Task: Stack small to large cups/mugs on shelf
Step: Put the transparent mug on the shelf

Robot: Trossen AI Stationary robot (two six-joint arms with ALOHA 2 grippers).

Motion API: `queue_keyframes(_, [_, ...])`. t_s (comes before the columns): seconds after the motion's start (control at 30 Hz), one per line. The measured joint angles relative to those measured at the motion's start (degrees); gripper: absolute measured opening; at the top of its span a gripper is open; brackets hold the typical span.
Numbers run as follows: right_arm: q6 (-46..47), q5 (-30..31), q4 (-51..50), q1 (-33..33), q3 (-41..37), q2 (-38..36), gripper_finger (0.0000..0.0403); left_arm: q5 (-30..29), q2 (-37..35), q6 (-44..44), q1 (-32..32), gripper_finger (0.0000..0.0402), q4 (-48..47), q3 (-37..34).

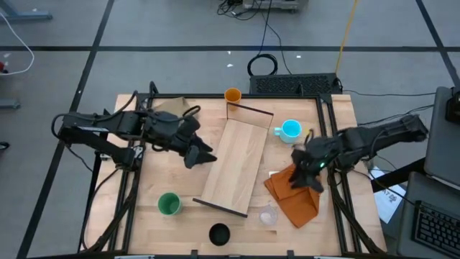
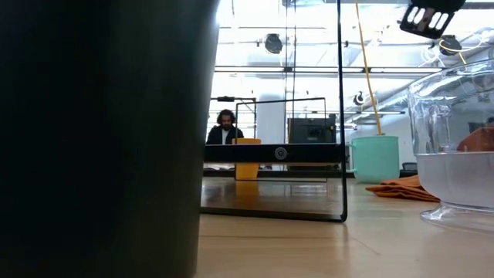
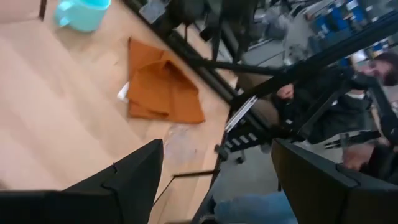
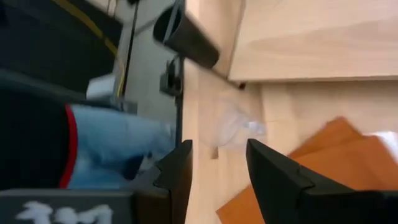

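The light-wood shelf (image 1: 233, 165) lies flat mid-table. Standing upright on the table around it are an orange cup (image 1: 232, 95) at its far end, a light-blue mug (image 1: 290, 129) to its right, a green cup (image 1: 169, 204) at the near left, a black cup (image 1: 219, 234) at the near edge and a clear cup (image 1: 268, 215) beside the shelf's near right corner. My left gripper (image 1: 203, 155) hovers open by the shelf's left edge, with nothing between its fingers (image 3: 217, 168). My right gripper (image 1: 305, 180) hangs open and empty (image 4: 219, 168) above an orange cloth (image 1: 295, 193), pointing toward the clear cup (image 4: 233, 124).
The orange cloth lies crumpled right of the shelf. A tan cloth (image 1: 176, 108) lies at the far left under my left arm. Dark frame rails run along the table's sides. A laptop (image 1: 438, 216) stands off the right edge. People sit beyond the table (image 2: 225, 127).
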Motion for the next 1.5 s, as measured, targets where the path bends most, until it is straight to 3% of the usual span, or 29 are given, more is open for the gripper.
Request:
queue_keyframes(0.1, [-1.53, 0.11, 3.47, 3.33, 0.49, 5.28, 0.0145, 0.01, 0.0, 0.67, 0.31, 0.0298, 0.7, 0.0])
queue_keyframes(0.3, [-8.29, 0.44, -5.47, 5.85, 6.65, 15.81, 0.0146, 0.01, -0.05, 1.36, 0.57, 0.0298, 0.23, 0.0])
queue_keyframes(0.5, [-20.11, 4.51, -7.64, 5.48, 12.66, 22.0, 0.0146, 0.93, -0.05, 2.4, 0.56, 0.0298, -0.7, 0.0])
queue_keyframes(0.63, [-29.38, 7.91, -8.34, 5.97, 13.42, 25.85, 0.0146, 1.61, -0.05, 2.25, 0.56, 0.0298, -0.83, 0.0])
queue_keyframes(0.77, [-32.69, 7.9, -12.99, 7.77, 13.41, 30.03, 0.0146, 3.8, -0.07, 0.57, 0.14, 0.0298, -0.81, 0.0])
queue_keyframes(1.0, [-30.81, 9.29, -9.66, 11.69, 13.07, 32.35, 0.0146, 3.16, -0.07, -1.04, -2.36, 0.0298, -0.83, 0.0])
queue_keyframes(1.5, [-25.27, 12.54, 1.18, 11.2, 13.07, 34.39, 0.0146, 2.46, -0.07, -0.87, -2.81, 0.0298, -1.36, 0.0])
